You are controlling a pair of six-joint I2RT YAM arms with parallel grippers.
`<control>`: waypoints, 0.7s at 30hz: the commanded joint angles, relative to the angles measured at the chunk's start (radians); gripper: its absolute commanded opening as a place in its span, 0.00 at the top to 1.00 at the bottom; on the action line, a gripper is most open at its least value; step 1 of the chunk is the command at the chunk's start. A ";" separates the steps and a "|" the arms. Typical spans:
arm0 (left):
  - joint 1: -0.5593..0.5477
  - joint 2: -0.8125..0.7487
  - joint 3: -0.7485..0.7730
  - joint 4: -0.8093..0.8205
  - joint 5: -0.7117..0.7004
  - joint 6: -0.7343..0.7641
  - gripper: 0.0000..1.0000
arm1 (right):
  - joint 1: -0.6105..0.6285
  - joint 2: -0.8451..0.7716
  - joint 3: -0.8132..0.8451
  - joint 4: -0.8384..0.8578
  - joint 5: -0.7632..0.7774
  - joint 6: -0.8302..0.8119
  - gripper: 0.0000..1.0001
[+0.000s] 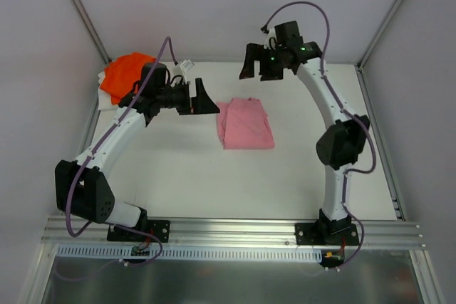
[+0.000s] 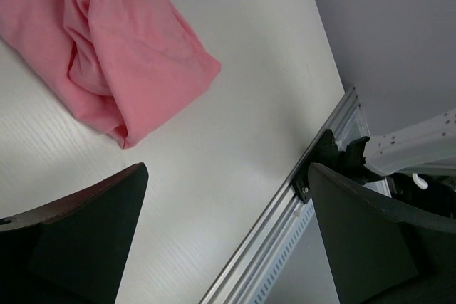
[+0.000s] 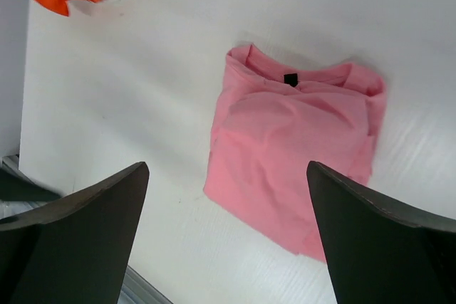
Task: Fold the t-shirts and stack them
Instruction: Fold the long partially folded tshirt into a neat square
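Left gripper (image 1: 205,97) and right gripper (image 1: 258,69) are both wide open and empty, the folded pink t-shirt (image 1: 246,124) lies on the table (image 1: 185,169) just right of the left one, and the bunched orange t-shirt (image 1: 125,76) sits behind the left arm (image 1: 117,129) in the far corner by the wall (image 1: 43,69).

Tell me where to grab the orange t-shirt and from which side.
Pinch a raised fold of the orange t-shirt at its right, open side, probably from above. It lies crumpled in the far-left corner of the table, showing no flat hem.
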 commanded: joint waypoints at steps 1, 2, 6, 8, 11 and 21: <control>0.008 -0.004 -0.002 0.096 0.059 -0.009 0.01 | -0.005 -0.259 -0.061 -0.044 0.093 -0.094 0.00; 0.008 -0.001 -0.002 0.109 0.061 -0.014 0.01 | -0.005 -0.290 -0.090 -0.046 0.102 -0.100 0.00; 0.002 0.039 0.030 0.113 0.081 -0.009 0.01 | -0.005 -0.429 -0.302 -0.024 0.136 -0.113 0.00; -0.001 0.080 0.045 0.109 0.101 -0.006 0.09 | -0.007 -0.500 -0.392 -0.009 0.133 -0.110 0.01; -0.009 0.149 0.082 0.076 0.109 0.018 0.53 | -0.005 -0.563 -0.541 0.010 0.124 -0.091 0.00; -0.056 0.361 0.242 0.060 0.077 -0.014 1.00 | -0.005 -0.626 -0.751 0.062 0.109 -0.055 0.01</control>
